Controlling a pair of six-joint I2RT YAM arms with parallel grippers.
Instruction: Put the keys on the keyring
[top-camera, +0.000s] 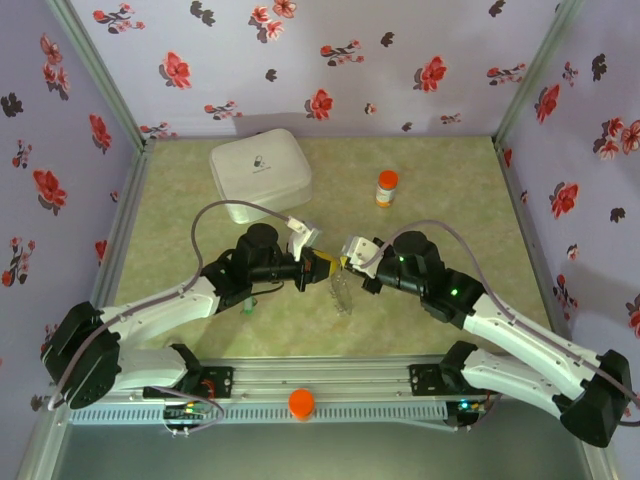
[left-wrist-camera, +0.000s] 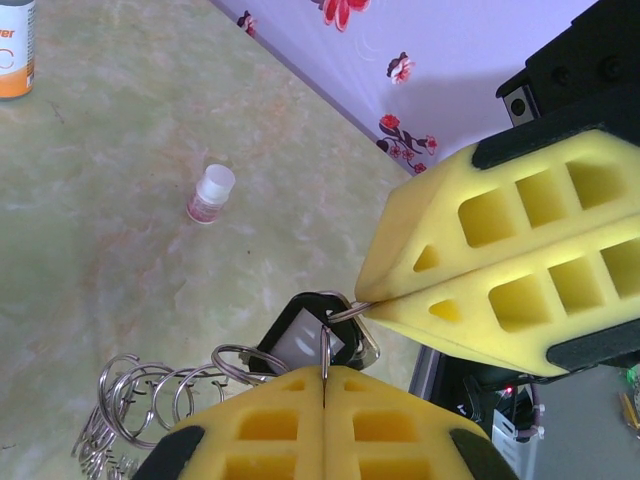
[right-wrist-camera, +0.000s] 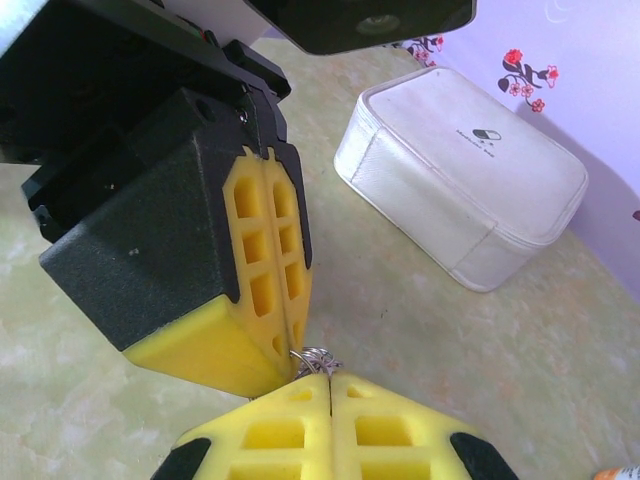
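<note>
Purple walls printed with red flowers are seen around a pale green marbled table (top-camera: 440, 190). Toward the back of it a white case (top-camera: 260, 175) is set, and to its right an orange-capped pill bottle (top-camera: 386, 188) stands upright, well apart from the case. A small white-capped vial (left-wrist-camera: 210, 194) is seen upright on the bare surface, beneath the right arm.

The two arms are brought together over the middle of the table, tip to tip. The fingers of the left gripper (top-camera: 318, 266) are pressed flat together, and a thin edge of grey metal is clamped in the seam between them. This metal belongs to the keyring (left-wrist-camera: 140, 400), which appears as a string of linked grey rings and is seen trailing down and away to one side of the left fingertips. In the top view the rings are seen hanging below the meeting point of the grippers.

The fingers of the right gripper (top-camera: 346, 262) are likewise closed tight, and a small metal loop at the head of the black-headed key (left-wrist-camera: 305, 340) is pinched at their very tips. The key is held just above the left fingertips, between the two grippers and touching the clamped ring.

A small green piece (top-camera: 247, 308) is seen on the table beside the left arm; it is too small to be identified.
</note>
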